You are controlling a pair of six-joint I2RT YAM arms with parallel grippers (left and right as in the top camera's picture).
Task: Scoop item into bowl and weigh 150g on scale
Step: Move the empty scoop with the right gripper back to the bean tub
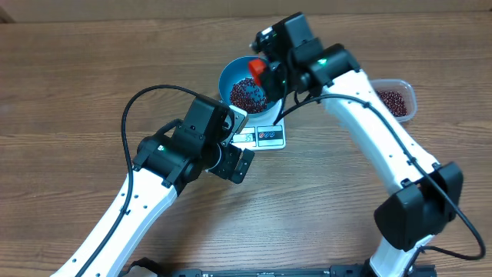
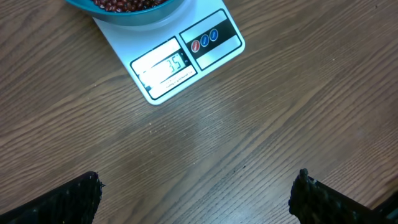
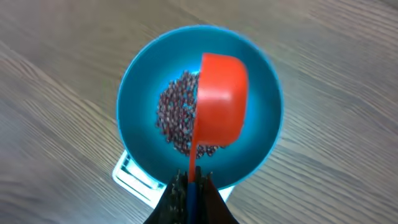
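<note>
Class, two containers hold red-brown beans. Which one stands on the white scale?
The round blue bowl, under the orange-red scoop, stands on the scale. The clear plastic tub sits apart from it, directly on the wooden table.

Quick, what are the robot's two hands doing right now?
Left gripper: open, holding nothing.
Right gripper: closed on the handle of the red plastic scoop.

White left arm (image 1: 127,208) and right arm (image 1: 380,135) — black joints (image 1: 419,208), black cables (image 1: 142,100), green lights (image 1: 324,58), black left tool (image 2: 198,183)
</note>
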